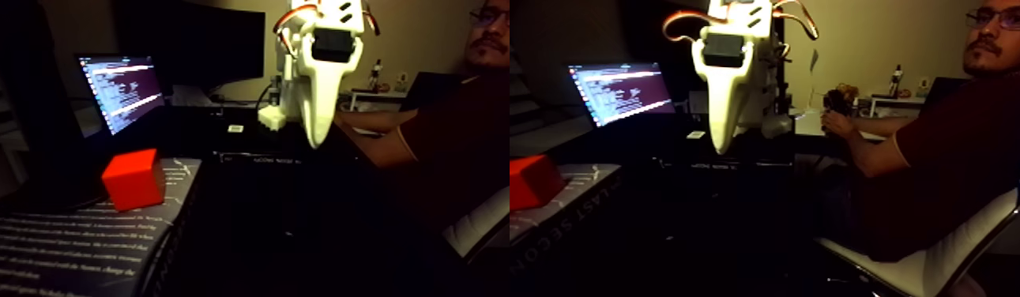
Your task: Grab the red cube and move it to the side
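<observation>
Fixed view is a wide pic w/ two near-equal halves side by side; room is dim. White claw (317, 134) is hanging tip-down above the dark tabletop (310, 205), in the air, touching nothing. Fingers are reading as one tapering point, so it's looking pressed together, w/ nothing between them. A black motor block is sitting at the top of the claw, w/ orange wires looping around the arm above it.

Red cube (133, 178) is resting on a book (65, 245), near the book's far right corner in the left half. It's lying lower & well to the left of the claw, apart from it. In the right half the cube is cut off by the pic's left edge.

Behind the cube a laptop (121, 91) is glowing w/ lines of text on its screen. A darker monitor is standing further back.

A person (935, 158) in a dark red shirt is sitting in a white chair (950, 261) on the right side, forearm reaching toward the arm's base.
</observation>
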